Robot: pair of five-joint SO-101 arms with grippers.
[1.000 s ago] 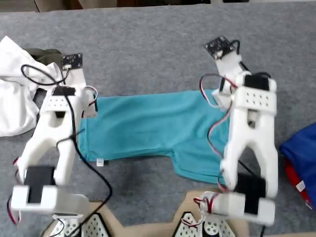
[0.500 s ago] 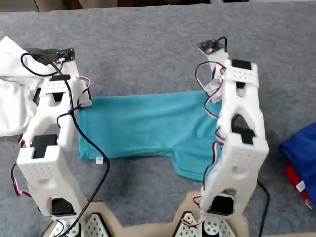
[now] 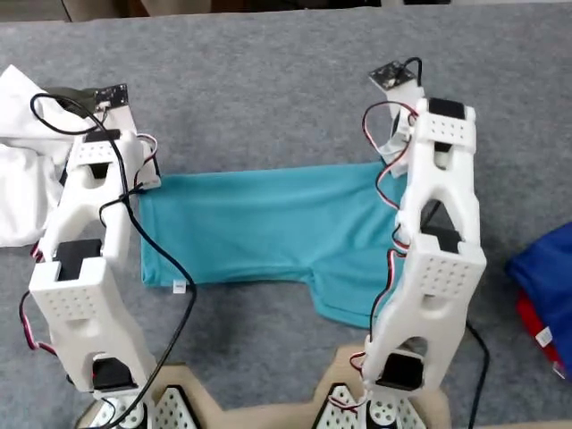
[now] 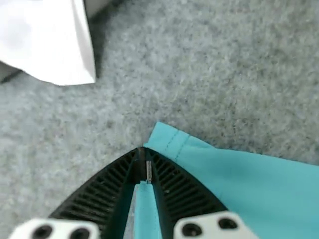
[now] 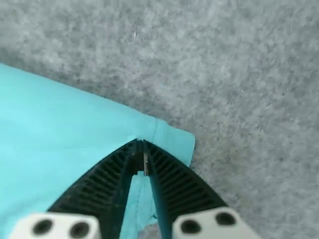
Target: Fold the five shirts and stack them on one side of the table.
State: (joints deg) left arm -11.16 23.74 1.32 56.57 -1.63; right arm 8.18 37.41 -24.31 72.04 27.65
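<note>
The grey table (image 3: 268, 80) spans the whole high view. A teal shirt (image 3: 259, 228) lies spread flat across its middle, with one sleeve pointing toward the lower edge of the frame. A crumpled white cloth (image 3: 22, 188) sits at the left edge, and a blue garment (image 3: 545, 268) lies over a red cloth (image 3: 536, 335) at the right edge. The left tool (image 4: 143, 152) is closed at the teal shirt's upper left corner, with no fabric pinched between its jaws. The right tool (image 5: 140, 144) is shut over the upper right corner.
</note>
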